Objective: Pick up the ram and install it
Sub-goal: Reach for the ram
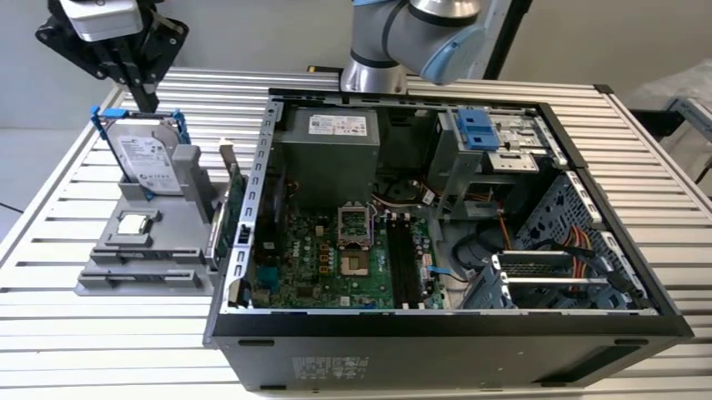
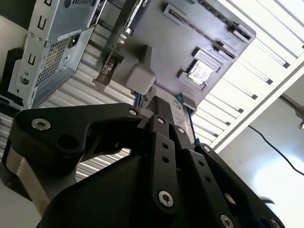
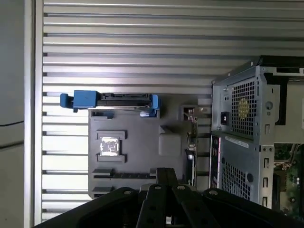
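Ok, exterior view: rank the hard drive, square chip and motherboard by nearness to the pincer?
1. Silver hard drive with blue brackets, directly below the pincer.
2. Small square silver-topped chip, on the grey tray.
3. Green motherboard, inside the case.

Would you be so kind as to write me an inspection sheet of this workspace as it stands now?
Surface: slatted metal table, carrying an open computer case and a grey fixture tray.
Job's things: ram stands on edge in the tray's slotted holders, not held.
Clutter: hard drive with blue brackets, upright in the tray; small square chip lying flat in it.
Grippers: gripper hangs above the hard drive, fingers together, empty.
Cables: coloured wires inside the case; black cable on the floor.
Surroundings: plain wall behind the table.
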Tool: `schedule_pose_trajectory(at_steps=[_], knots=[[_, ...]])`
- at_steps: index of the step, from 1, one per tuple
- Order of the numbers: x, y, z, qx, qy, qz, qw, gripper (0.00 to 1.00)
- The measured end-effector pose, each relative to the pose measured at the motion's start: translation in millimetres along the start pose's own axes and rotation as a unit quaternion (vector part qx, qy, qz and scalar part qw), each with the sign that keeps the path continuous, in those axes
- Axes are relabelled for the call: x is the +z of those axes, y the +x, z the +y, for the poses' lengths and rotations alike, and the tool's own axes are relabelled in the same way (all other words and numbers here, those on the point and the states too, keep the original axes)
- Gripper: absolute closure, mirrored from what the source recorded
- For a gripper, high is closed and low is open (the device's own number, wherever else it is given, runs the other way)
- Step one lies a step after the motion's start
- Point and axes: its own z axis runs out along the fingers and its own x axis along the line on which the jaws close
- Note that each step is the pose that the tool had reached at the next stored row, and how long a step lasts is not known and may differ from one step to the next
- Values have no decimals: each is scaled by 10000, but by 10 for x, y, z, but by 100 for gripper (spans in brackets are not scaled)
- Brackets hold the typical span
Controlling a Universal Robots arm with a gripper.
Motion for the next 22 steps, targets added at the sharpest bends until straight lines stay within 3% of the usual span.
schedule_pose_trajectory(at_steps=[16,22], knots=[[-5,255,1,-57,-1,3,10000,100],[-5,276,2,-57,-1,3,10000,100]])
